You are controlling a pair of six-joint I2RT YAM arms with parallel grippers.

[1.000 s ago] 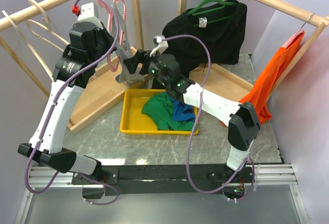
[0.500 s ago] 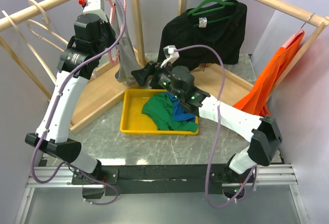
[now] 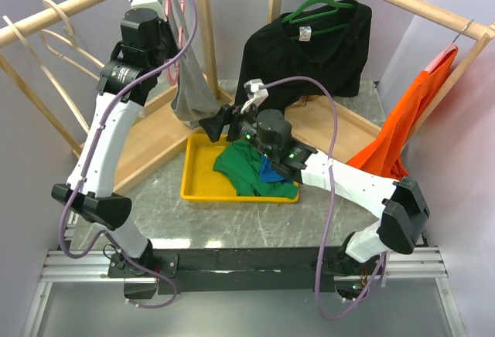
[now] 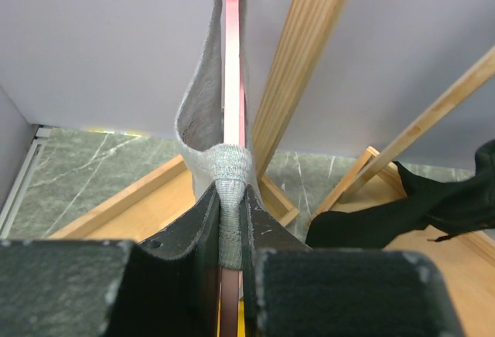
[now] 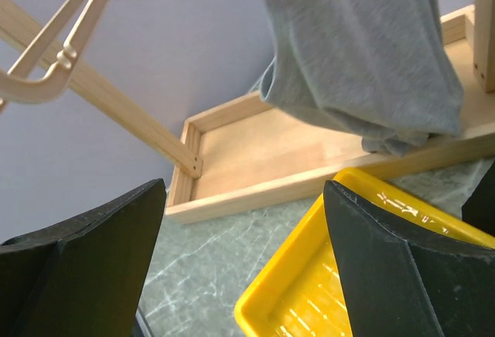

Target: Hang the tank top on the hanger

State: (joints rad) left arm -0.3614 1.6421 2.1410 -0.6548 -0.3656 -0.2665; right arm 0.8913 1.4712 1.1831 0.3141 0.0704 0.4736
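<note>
Two things pinched tight in my left fingers [image 4: 232, 205] above the bench's [image 3: 155, 205] far-left corner: soft light-grey tank top [image 3: 193, 97] strap, thin pink plastic hanger [image 4: 233, 43]. My right fingers [image 5: 244, 198] are wide, empty. Sloppy release might slip the strap off.

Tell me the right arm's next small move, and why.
Probably back the right gripper away from the hanging tank top. It is open and empty near the hem, while the left gripper pins one strap against the hanger.
</note>
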